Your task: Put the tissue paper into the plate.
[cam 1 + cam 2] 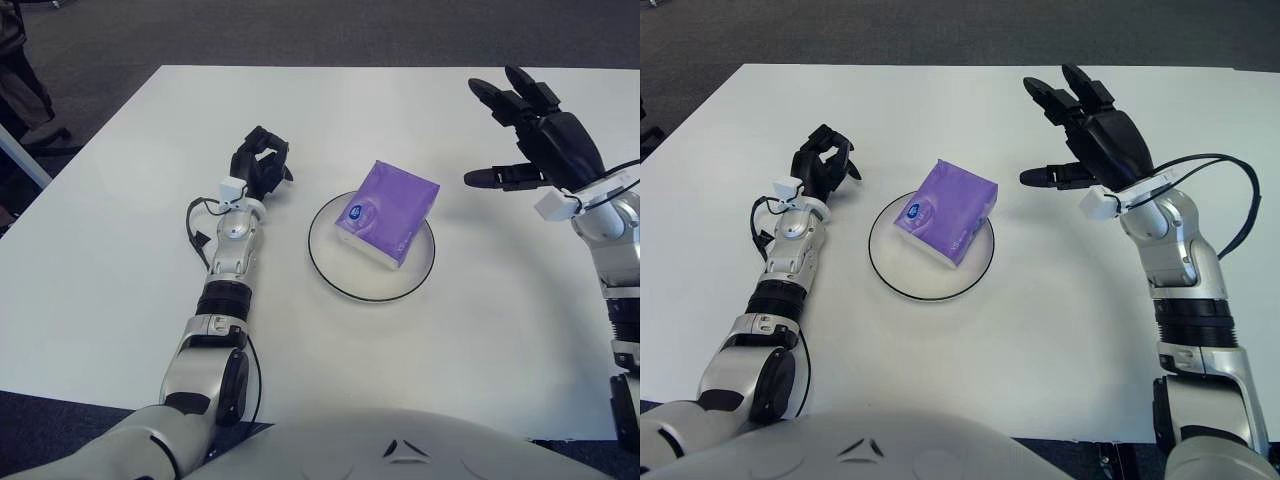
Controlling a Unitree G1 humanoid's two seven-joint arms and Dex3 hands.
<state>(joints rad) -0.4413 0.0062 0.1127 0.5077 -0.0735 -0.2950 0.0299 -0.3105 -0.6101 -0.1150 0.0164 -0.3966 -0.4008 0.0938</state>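
Note:
A purple tissue pack [388, 213] lies inside the white, dark-rimmed plate [330, 270] at the table's middle. My right hand [535, 135] hovers to the right of the plate, well apart from it, its fingers spread and holding nothing. My left hand [261, 165] shows to the left of the plate with its fingers curled, holding nothing.
The white table [480, 330] stretches around the plate, its far edge meeting dark carpet. At the far left edge of the view stands a dark chair or bag [22, 70]. A cable [1230, 190] loops off my right wrist.

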